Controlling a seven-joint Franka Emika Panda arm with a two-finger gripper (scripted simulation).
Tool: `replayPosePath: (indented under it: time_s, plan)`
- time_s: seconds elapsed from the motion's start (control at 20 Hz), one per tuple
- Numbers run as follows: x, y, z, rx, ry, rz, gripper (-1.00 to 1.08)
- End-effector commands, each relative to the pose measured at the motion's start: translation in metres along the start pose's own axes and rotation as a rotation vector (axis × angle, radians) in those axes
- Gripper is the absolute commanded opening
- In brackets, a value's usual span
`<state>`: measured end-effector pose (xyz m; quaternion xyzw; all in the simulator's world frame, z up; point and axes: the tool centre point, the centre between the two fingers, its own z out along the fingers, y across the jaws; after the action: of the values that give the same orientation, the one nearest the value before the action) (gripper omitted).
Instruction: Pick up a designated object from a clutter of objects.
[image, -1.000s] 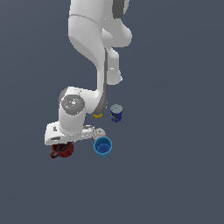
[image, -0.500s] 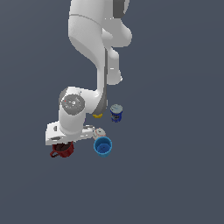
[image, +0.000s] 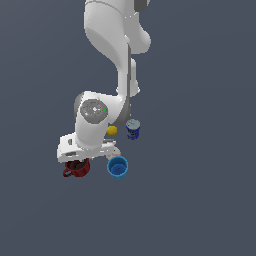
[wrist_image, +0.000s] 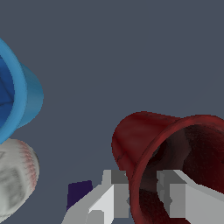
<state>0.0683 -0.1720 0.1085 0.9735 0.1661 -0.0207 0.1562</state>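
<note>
The dark red mug (image: 77, 169) stands at the exterior view's left end of the clutter, partly under the white hand. In the wrist view the mug (wrist_image: 144, 135) fills the lower corner, its dark inside facing the camera. My gripper (wrist_image: 142, 192) straddles the mug's rim wall, with one finger outside and one finger inside, both pressed against it. In the exterior view my gripper (image: 77, 161) is low over the mug, and its fingertips are hidden by the hand.
A blue cup (image: 117, 166) stands close beside the mug. A blue-white can (image: 132, 129) and a yellow lump (image: 112, 130) lie behind it. The wrist view also shows the blue cup (wrist_image: 22, 100), a whitish ball (wrist_image: 15, 175) and a small purple piece (wrist_image: 79, 192).
</note>
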Motion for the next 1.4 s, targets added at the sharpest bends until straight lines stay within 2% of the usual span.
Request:
replayPosePath:
  time_s: [0.0,1.35]
  plan:
    - [0.005,-0.009,-0.021,-0.002,0.004,0.000,-1.00]
    - [0.064,-0.158,-0.311,0.000,0.003,-0.002,-1.00]
